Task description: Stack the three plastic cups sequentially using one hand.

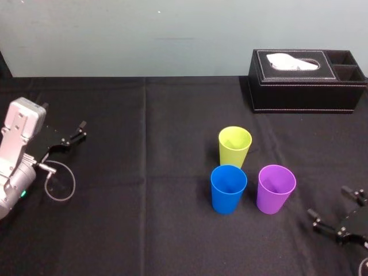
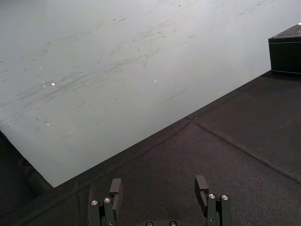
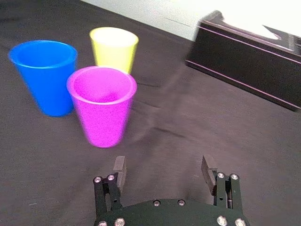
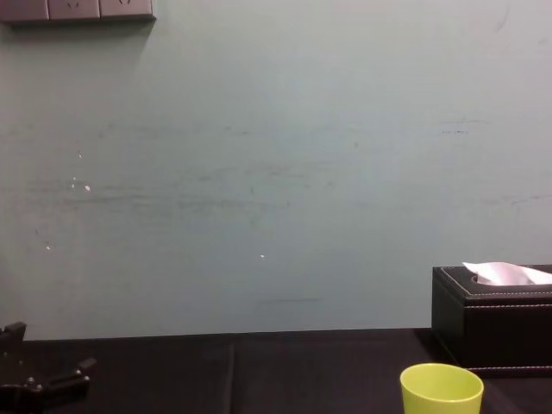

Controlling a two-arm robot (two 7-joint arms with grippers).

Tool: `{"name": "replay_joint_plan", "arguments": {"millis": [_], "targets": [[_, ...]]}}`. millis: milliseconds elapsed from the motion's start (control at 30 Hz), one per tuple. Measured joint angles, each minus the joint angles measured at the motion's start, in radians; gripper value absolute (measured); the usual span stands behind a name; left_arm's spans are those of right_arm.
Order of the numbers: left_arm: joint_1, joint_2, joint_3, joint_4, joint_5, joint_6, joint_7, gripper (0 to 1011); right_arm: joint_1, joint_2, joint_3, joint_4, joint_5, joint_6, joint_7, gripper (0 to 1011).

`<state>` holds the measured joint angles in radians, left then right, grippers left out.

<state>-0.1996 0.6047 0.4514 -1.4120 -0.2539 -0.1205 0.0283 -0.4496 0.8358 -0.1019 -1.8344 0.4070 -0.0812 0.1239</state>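
- I am holding my right gripper [image 1: 332, 204] at the near right corner of the black-clothed table [image 1: 144, 230], and its 2 fingers are standing wide apart with nothing between them.
- In my right wrist view, the gap of that gripper [image 3: 163, 167] is pointing at bare cloth to the right of the cups, well short of them.
- The purple cup [image 1: 276, 188] is standing closest to my right gripper, upright with its mouth up and nothing inside.
- The blue cup [image 1: 228, 188] is standing just beside the purple one on its left, also upright and empty, with a narrow strip of cloth showing between the 2.
- The yellow-green cup [image 1: 234, 146] is standing just behind those 2, upright, so the 3 cups are forming a tight triangle with none inside another.
- My right wrist view is showing the same group: purple [image 3: 102, 106] in front, blue [image 3: 44, 75] beside it, and yellow-green [image 3: 114, 47] behind.
- My left gripper [image 1: 72, 136] is sitting far off at the table's left side, well apart from the cups, with its fingers spread and empty.
- The black tissue box [image 1: 307, 80] is resting at the far right edge of the table, by the pale wall, with a white tissue poking out of its top.
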Motion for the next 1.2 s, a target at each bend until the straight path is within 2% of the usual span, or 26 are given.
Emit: {"name": "replay_joint_plan", "arguments": {"millis": [233, 433, 767, 867, 1200], "targets": [[0.000, 0.000, 0.000, 0.000, 0.000, 0.000, 0.000, 1011, -0.025, -0.015, -0.007, -0.004, 0.012, -0.071, 0.074, 1003], [0.000, 0.000, 0.000, 0.000, 0.000, 0.000, 0.000, 1011, -0.013, -0.058, -0.033, -0.001, 0.007, -0.102, 0.103, 1003], [0.000, 0.000, 0.000, 0.000, 0.000, 0.000, 0.000, 1011, 0.022, -0.116, -0.054, 0.017, -0.013, -0.114, 0.119, 1003], [0.000, 0.000, 0.000, 0.000, 0.000, 0.000, 0.000, 1011, 0.044, -0.152, -0.061, 0.033, -0.024, -0.117, 0.120, 1003], [0.000, 0.000, 0.000, 0.000, 0.000, 0.000, 0.000, 1011, 0.106, -0.228, -0.091, 0.076, -0.059, -0.119, 0.119, 1003]]}}
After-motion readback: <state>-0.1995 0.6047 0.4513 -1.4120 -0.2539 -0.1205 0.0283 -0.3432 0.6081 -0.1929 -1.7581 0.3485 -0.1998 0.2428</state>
